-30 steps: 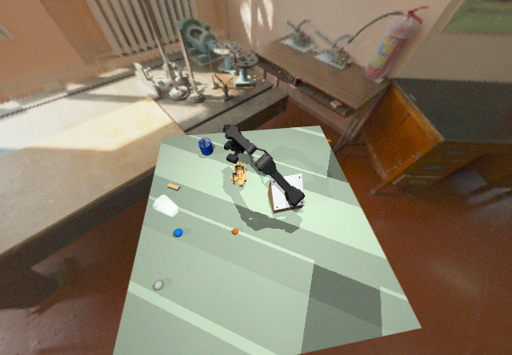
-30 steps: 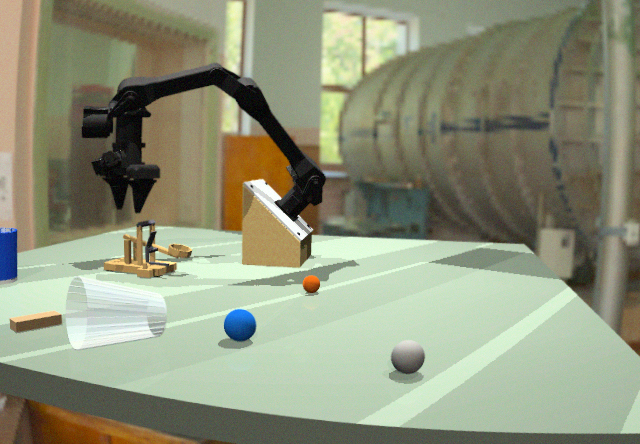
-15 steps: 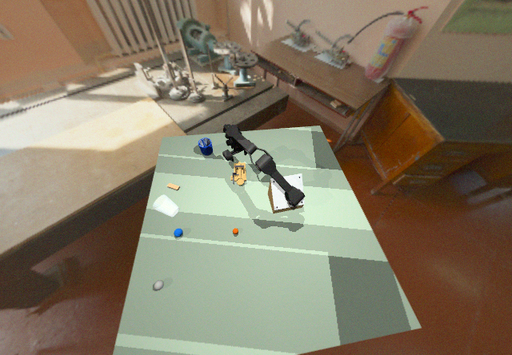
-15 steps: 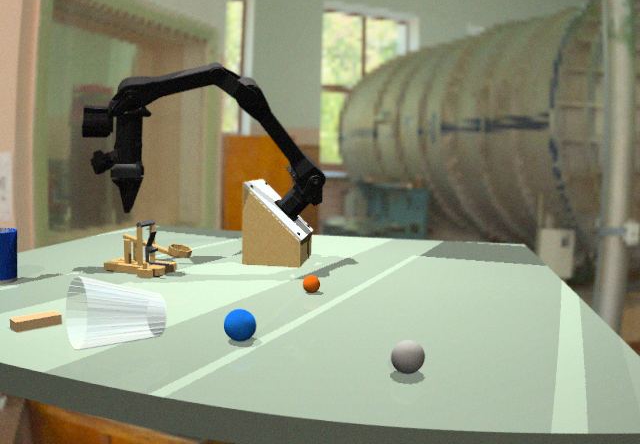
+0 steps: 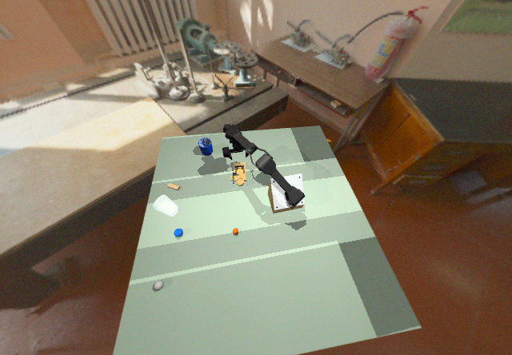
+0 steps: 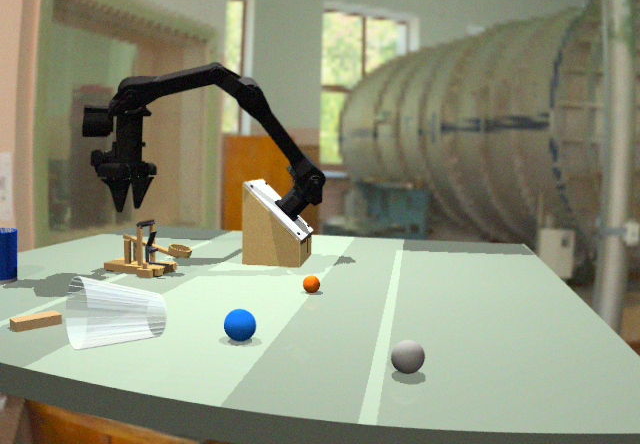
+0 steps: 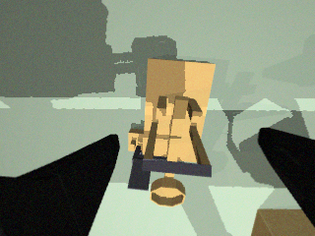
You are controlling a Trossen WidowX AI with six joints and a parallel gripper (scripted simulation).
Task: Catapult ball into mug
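The wooden catapult [image 5: 239,173] [image 6: 114,264] [image 7: 166,74] stands on the table, its dark crossbar toward the bottom of the wrist view. Its round cup [image 6: 179,250] [image 7: 167,198] is empty. The blue mug [image 5: 206,148] [image 6: 7,254] stands upright near the table's far left corner in the top view and is cut off in the exterior view. A small orange ball [image 5: 235,230] [image 6: 311,284] lies on the table, away from the catapult. My gripper [image 6: 128,208] [image 7: 186,138] is open and empty, pointing down above the catapult, with a fingertip to either side of it in the wrist view.
A clear cup [image 5: 166,205] [image 6: 113,313] lies on its side near a small wooden block [image 5: 173,186] [image 6: 36,321]. A blue ball [image 5: 178,232] [image 6: 239,324] and a grey ball [image 5: 158,285] [image 6: 407,356] lie apart. The arm's wedge-shaped base [image 6: 268,237] stands beyond the orange ball.
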